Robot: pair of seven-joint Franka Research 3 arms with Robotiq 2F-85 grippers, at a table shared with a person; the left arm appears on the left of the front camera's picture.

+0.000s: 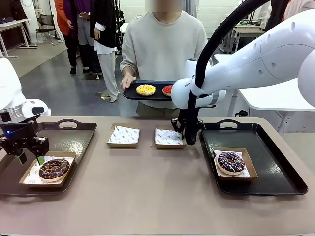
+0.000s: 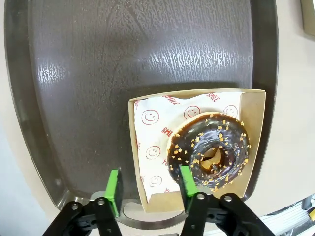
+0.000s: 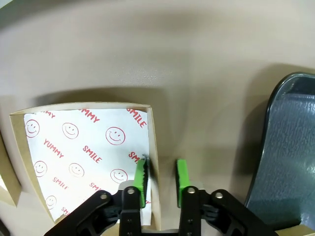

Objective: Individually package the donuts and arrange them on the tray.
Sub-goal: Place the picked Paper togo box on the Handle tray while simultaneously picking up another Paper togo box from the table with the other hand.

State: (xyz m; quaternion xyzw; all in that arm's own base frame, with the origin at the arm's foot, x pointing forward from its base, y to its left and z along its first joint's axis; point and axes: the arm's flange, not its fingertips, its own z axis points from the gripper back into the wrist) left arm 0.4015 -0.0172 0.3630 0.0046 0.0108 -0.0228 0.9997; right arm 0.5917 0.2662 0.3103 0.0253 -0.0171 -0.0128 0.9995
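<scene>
Kraft cardboard lined with smiley-print paper is what the right claw (image 3: pixel 160 179) has closed on. Its green pads pinch the side wall of an empty box (image 3: pixel 83 147) near the middle of the tabletop, towards the far edge, just beside the right tray (image 1: pixel 275 157).

The left claw (image 2: pixel 149 184) hangs with its pads apart, holding nothing, over the left tray (image 1: pixel 83 127) by the tabletop's left edge. It is well above the left side of the chocolate donut's box.

The dark sprinkled donut (image 1: pixel 230 162) sits boxed on the right tray at the right edge. The yellow donut (image 1: pixel 145 89) and the red donut (image 1: pixel 168 89) lie unpacked on a small tray (image 1: pixel 133 94) that a person's hand (image 1: pixel 127 81) holds beyond the far edge. A second empty box (image 1: pixel 123 135) waits to the left of the gripped one.

Two donuts look done, so the step in hand seems to be fetching packaging for the third. The next move probably calls for dragging or lifting the gripped box without crushing its thin wall, and keeping it level so a donut can go in.
</scene>
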